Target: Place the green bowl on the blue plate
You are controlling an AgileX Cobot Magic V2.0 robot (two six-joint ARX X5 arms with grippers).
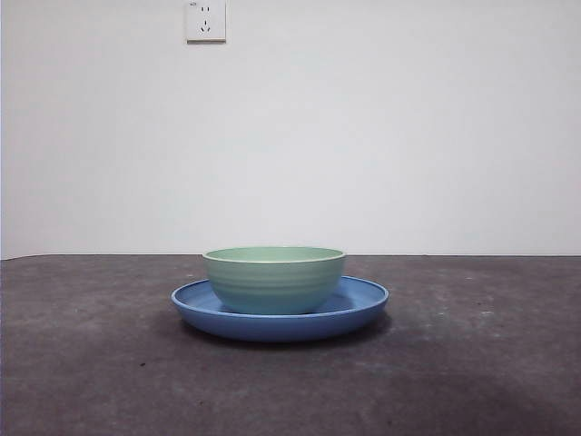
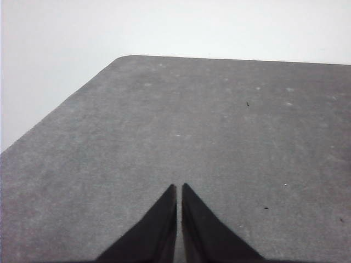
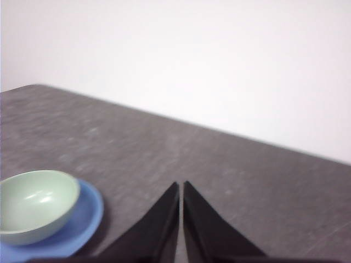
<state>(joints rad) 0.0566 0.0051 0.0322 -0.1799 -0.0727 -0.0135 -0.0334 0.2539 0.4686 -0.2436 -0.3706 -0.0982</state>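
Observation:
The green bowl [image 1: 274, 279] stands upright in the middle of the blue plate [image 1: 363, 304] at the centre of the dark table in the front view. Both also show in the right wrist view, the bowl [image 3: 34, 204] resting on the plate [image 3: 88, 211]. My right gripper [image 3: 181, 189] is shut and empty, held above the table, apart from the plate. My left gripper [image 2: 179, 190] is shut and empty over bare table, with neither the bowl nor the plate in its view. Neither arm shows in the front view.
The dark grey table [image 1: 472, 363] runs back to a white wall with a socket [image 1: 205, 20]. The left wrist view shows the table's rounded corner [image 2: 123, 59] and its edge.

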